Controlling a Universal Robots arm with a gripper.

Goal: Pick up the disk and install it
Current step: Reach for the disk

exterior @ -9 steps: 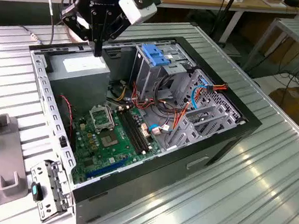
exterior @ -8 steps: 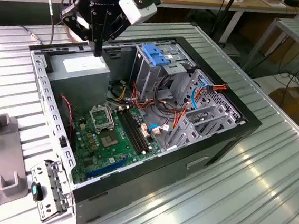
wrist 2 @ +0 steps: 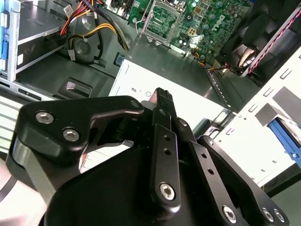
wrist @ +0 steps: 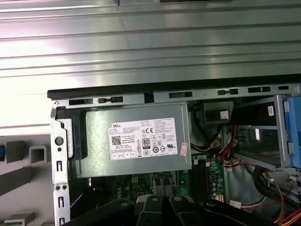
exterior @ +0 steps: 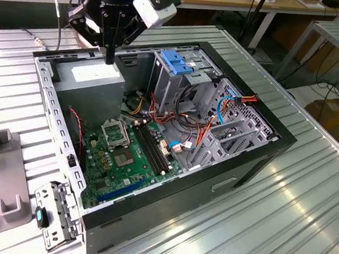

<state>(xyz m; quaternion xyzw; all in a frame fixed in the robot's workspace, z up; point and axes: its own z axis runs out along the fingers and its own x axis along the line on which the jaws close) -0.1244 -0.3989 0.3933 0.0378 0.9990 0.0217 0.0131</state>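
The gripper (exterior: 109, 59), fingers pressed together and empty, hangs over the power-supply box (exterior: 96, 79), the blue-topped drive cage (exterior: 178, 65) near on the exterior view's right.

So the computer case (exterior: 168, 206) sits mid-frame on the table (exterior: 292, 223) in the exterior view. Inside it, the power supply (exterior: 96, 81) is upper left, the drive cage (exterior: 178, 68) is just to its right, and the motherboard (exterior: 122, 152) is below both. The gripper (exterior: 109, 58) hangs right over the power supply. A bracket (exterior: 56, 215) lies at the case's lower-left corner.
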